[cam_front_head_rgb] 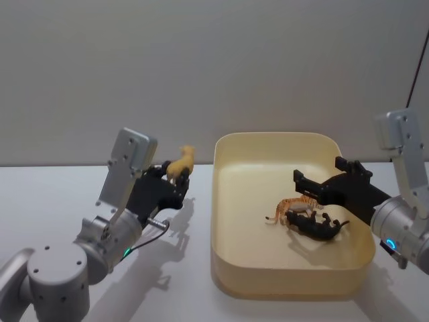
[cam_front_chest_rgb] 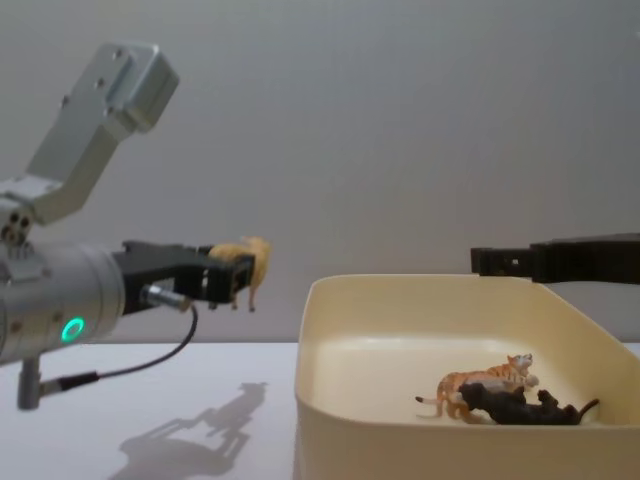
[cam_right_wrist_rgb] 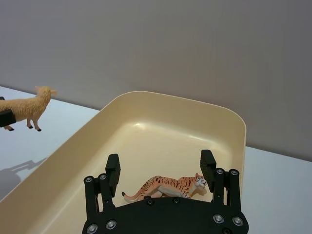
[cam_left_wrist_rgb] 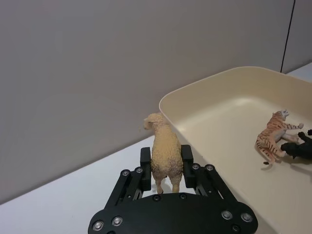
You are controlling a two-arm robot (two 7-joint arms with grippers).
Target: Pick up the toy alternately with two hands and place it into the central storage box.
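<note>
A tan toy sheep (cam_left_wrist_rgb: pixel 164 155) is clamped between the fingers of my left gripper (cam_front_head_rgb: pixel 175 180), held in the air to the left of the cream storage box (cam_front_head_rgb: pixel 225 221). From the chest view the sheep (cam_front_chest_rgb: pixel 247 266) hangs well above the table, left of the box's rim (cam_front_chest_rgb: pixel 330 288). My right gripper (cam_right_wrist_rgb: pixel 161 170) is open and hovers over the box, above a striped toy tiger (cam_front_head_rgb: pixel 292 204) and a black toy animal (cam_front_head_rgb: pixel 316 226) lying on the box floor.
The white table (cam_front_head_rgb: pixel 60 201) stretches left of and in front of the box. A plain grey wall stands behind. A dark cable runs down the wall at the far right.
</note>
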